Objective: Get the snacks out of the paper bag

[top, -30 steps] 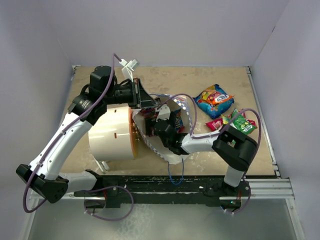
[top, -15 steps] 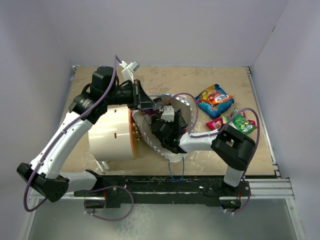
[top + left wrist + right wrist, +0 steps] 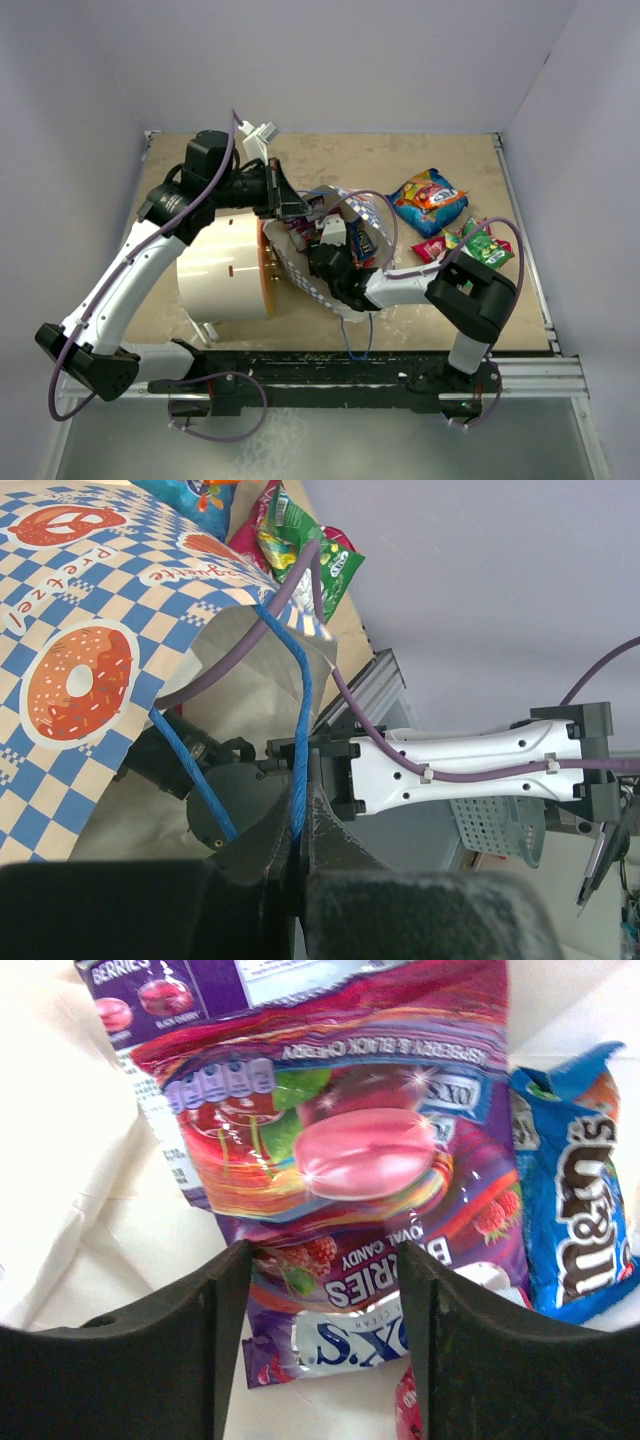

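The paper bag (image 3: 300, 278), blue-and-white checkered, lies on its side mid-table with its mouth toward the front. My left gripper (image 3: 298, 207) is shut on its thin blue cord handle (image 3: 299, 730), holding the mouth up; the cord runs between the left gripper's (image 3: 295, 825) pressed jaws. My right gripper (image 3: 332, 238) reaches into the bag. Inside, a purple berry-candy packet (image 3: 350, 1130) lies between the right gripper's (image 3: 325, 1270) jaws, which stand apart at its sides. A blue packet (image 3: 575, 1220) lies beside it. On the table outside lie a blue-and-orange packet (image 3: 428, 200), a green one (image 3: 487, 245) and a pink one (image 3: 432, 248).
A big white cylinder with a tan face (image 3: 225, 265) lies just left of the bag, under my left arm. Grey walls close the table at the back and both sides. A red packet corner (image 3: 405, 1400) shows by the right finger.
My right gripper has pushed deeper into the bag and its jaws have narrowed around the purple packet. The left gripper keeps its hold on the cord.
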Motion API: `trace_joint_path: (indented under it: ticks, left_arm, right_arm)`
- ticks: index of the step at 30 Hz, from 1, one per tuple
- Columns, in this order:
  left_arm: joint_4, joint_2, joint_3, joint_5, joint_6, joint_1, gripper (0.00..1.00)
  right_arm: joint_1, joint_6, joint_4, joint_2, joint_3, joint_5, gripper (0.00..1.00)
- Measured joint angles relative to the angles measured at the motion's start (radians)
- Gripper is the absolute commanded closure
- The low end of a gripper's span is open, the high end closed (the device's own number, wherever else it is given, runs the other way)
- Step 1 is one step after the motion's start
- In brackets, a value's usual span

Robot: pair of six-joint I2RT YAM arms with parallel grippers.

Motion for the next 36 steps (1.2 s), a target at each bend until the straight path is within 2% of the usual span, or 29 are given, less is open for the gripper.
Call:
trace_joint_path:
  ticks: [4, 10, 16, 17, 21, 22, 23, 25, 28, 31, 36]
  left_arm:
    - [0.006, 0.000, -0.001, -0.013, -0.004, 0.000, 1.00]
    - [0.039, -0.023, -0.035, -0.027, -0.018, 0.000, 1.00]
    - [0.048, -0.031, -0.035, -0.047, -0.027, 0.000, 1.00]
    - [0.048, -0.031, -0.035, -0.048, -0.027, 0.000, 1.00]
    - [0.046, -0.032, -0.035, -0.050, -0.027, 0.000, 1.00]
    - [0.046, -0.032, -0.035, -0.051, -0.026, 0.000, 1.00]
    - [0.046, -0.032, -0.035, -0.051, -0.026, 0.000, 1.00]
    - [0.045, -0.032, -0.035, -0.052, -0.026, 0.000, 1.00]
    - [0.039, -0.032, -0.033, -0.056, -0.026, 0.000, 1.00]
    - [0.027, -0.032, -0.027, -0.058, -0.026, 0.000, 1.00]
    - [0.023, -0.032, -0.024, -0.066, -0.026, 0.000, 1.00]
  right_arm:
    - [0.000, -0.029, 0.001, 0.033, 0.045, -0.021, 0.48]
    - [0.000, -0.071, 0.001, 0.032, 0.052, -0.048, 0.78]
    - [0.000, -0.093, -0.054, -0.007, 0.068, -0.071, 0.97]
    - [0.000, -0.097, -0.060, -0.022, 0.068, -0.074, 1.00]
    - [0.000, -0.102, -0.079, -0.097, 0.065, -0.098, 1.00]
    - [0.000, -0.103, -0.077, -0.115, 0.063, -0.101, 0.96]
    - [0.000, -0.104, -0.075, -0.130, 0.058, -0.101, 0.85]
    - [0.000, -0.105, -0.074, -0.147, 0.048, -0.104, 0.55]
    - [0.000, -0.106, -0.079, -0.129, 0.046, -0.103, 0.27]
    - [-0.001, -0.106, -0.095, -0.080, 0.047, -0.102, 0.15]
    - [-0.003, -0.083, -0.108, 0.010, 0.060, -0.095, 0.18]
